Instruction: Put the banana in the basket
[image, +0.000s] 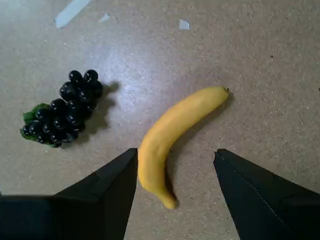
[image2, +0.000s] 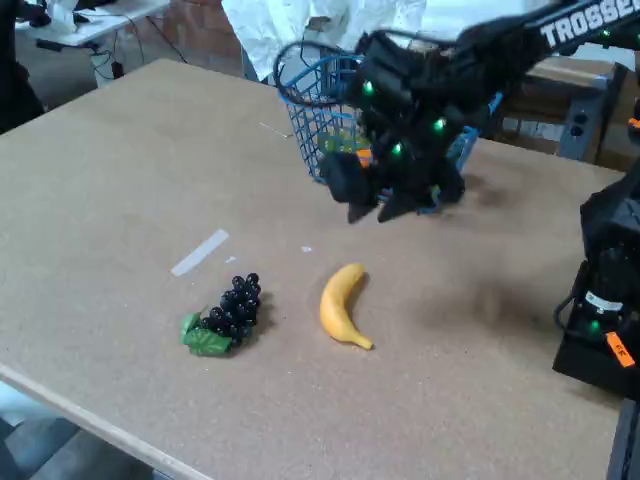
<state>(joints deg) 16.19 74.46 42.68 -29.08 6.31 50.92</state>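
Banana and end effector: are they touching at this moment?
Apart. The fixed view shows the open end effector hanging well above the table, with bare tabletop visible between it and the banana.

"TROSSE" on arm.

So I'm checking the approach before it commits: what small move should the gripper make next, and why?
Probably a straight descent. The gripper hangs open above the table, nothing in it, and in the wrist view the banana lies with its lower end between the fingers, nearer the left one. A slight leftward shift would centre it. The grapes sit clear to the left.
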